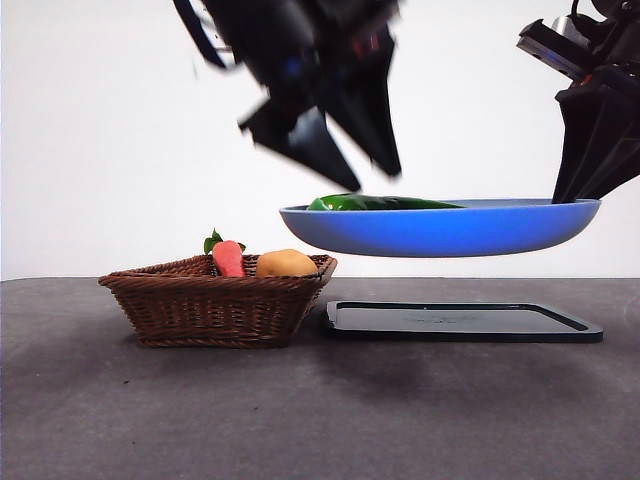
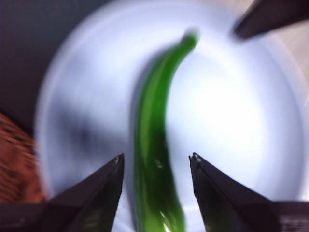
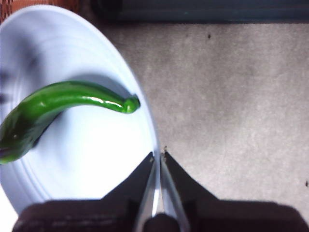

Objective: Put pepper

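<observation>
The long dark-green pepper (image 1: 380, 203) lies on the blue plate (image 1: 450, 232), which is held in the air above the black tray. My left gripper (image 1: 365, 170) hangs open just above the pepper (image 2: 154, 154), its jaws on either side of it and apart from it. My right gripper (image 1: 575, 195) is shut on the plate's rim (image 3: 155, 159) at the right and holds the plate level. The pepper also shows in the right wrist view (image 3: 63, 104), lying on the plate.
A brown wicker basket (image 1: 215, 305) stands on the table at the left, holding a red-orange carrot-like piece (image 1: 229, 257) and a rounded orange-yellow fruit (image 1: 287, 264). A flat black tray (image 1: 460, 322) lies on the table under the plate.
</observation>
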### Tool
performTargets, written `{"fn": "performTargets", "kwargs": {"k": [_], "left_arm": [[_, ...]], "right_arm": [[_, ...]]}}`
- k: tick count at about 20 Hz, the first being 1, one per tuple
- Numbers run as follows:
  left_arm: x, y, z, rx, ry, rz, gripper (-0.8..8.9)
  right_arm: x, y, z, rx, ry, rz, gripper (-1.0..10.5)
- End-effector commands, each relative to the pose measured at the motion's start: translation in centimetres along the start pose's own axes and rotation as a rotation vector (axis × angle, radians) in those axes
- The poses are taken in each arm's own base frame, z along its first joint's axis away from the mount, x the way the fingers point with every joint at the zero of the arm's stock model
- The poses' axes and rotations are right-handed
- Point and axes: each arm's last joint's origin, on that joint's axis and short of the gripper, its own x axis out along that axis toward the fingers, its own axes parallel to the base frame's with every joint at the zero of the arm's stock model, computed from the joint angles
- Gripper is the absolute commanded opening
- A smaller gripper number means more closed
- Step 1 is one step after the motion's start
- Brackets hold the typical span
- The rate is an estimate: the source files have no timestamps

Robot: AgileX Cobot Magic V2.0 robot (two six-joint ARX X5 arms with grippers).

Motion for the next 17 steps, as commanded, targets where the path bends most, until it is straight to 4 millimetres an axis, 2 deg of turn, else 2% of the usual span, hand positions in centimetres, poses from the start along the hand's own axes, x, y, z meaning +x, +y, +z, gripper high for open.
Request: {"fn": "performTargets", "kwargs": {"k": [1, 4, 7, 12, 17], "left_arm": [[-2.2, -0.9, 0.5, 0.014, -0.050, -0.005, 2.46], [-5.5, -1.7, 0.4, 0.027, -0.105, -0.002, 2.46], [-8.5, -2.3, 0.2, 0.041, -0.171, 0.005, 2.46], [-12.8, -3.4, -0.7, 0.060, -0.248, 0.008, 2.46], [-15.5, -4.1, -1.4, 0.075, -0.319, 0.011, 2.46]], "right_arm": [[-0.2, 0.2, 0.6, -0.010, -0.024, 0.009, 0.0], [-0.5, -0.9, 1.4, 0.038, -0.079, 0.002, 0.0], [-0.2, -3.0, 2.6, 0.108, -0.098, -0.021, 0.0], [2.4, -6.7, 5.9, 0.188, -0.087, -0.048, 0.0], [4.9, -9.2, 10.2, 0.225, -0.078, -0.056, 0.0]]}}
